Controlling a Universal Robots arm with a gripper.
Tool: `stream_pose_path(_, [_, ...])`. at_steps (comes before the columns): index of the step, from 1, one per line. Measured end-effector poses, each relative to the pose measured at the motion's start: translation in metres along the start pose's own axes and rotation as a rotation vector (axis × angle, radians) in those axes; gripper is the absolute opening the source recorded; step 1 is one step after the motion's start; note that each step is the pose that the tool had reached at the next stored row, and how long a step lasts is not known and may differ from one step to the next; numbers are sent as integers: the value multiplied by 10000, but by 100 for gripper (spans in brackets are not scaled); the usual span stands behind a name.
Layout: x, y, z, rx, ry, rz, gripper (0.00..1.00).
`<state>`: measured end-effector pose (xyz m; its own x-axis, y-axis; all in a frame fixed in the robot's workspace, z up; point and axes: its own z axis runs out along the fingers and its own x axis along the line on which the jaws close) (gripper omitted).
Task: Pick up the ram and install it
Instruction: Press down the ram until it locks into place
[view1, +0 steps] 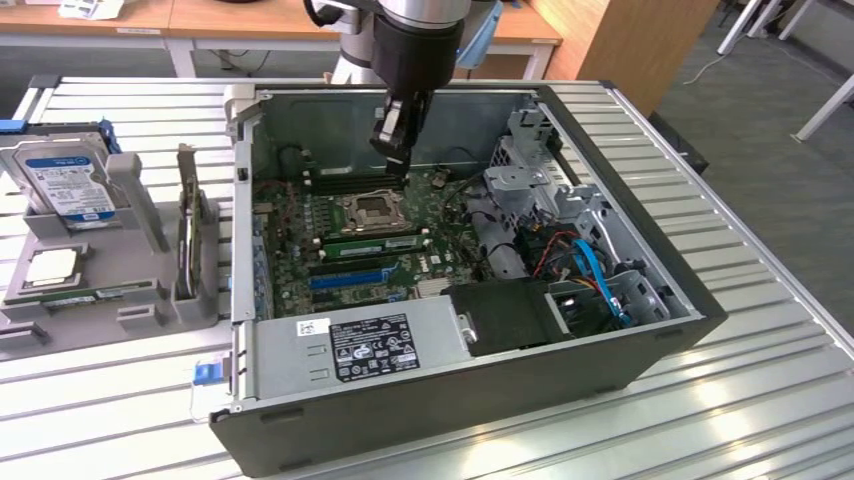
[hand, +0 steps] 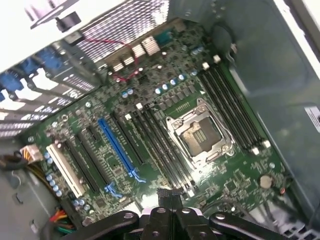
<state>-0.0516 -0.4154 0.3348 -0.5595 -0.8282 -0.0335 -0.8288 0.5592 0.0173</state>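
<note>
Two computer parts sit furthest to the exterior view's left on a moulded grey plastic holder (view1: 144, 205): a silver metal hard drive with a blue-and-white label (view1: 60, 185) standing upright, and below it a square silver processor chip (view1: 51, 266) lying flat. Just beneath that chip lies the ram (view1: 96, 294), a long, narrow, flat green circuit-board stick, resting in the holder's front groove, well apart from me. Next to the right, a thin dark card (view1: 194, 230) stands on edge in the holder. Then comes the open dark grey steel computer case (view1: 467, 420), lying on its side, with a green motherboard (view1: 300, 225) inside, densely studded with small components. My black gripper (view1: 390, 150) (hand: 167, 192) hangs inside the case above the square metal processor socket (view1: 371, 210) (hand: 199, 136), its fingers pressed together with nothing I can make out between them. Long dark memory slots (hand: 165, 150) with white latches flank the socket, and a bright blue plastic expansion slot (hand: 116, 147) runs beside them. A silver power supply box with a black-and-white label (view1: 367, 345) fills the case's near edge, and blue cables (view1: 594, 275) curl further right. Everything rests on a ribbed, slatted aluminium table (view1: 747, 400); wooden desks (view1: 607, 40) and grey carpet (view1: 787, 180) lie beyond.
</note>
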Motion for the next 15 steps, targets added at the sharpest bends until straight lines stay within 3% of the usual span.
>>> stream_pose_path(15, [0, 0, 0, 91, -45, 2704, 10])
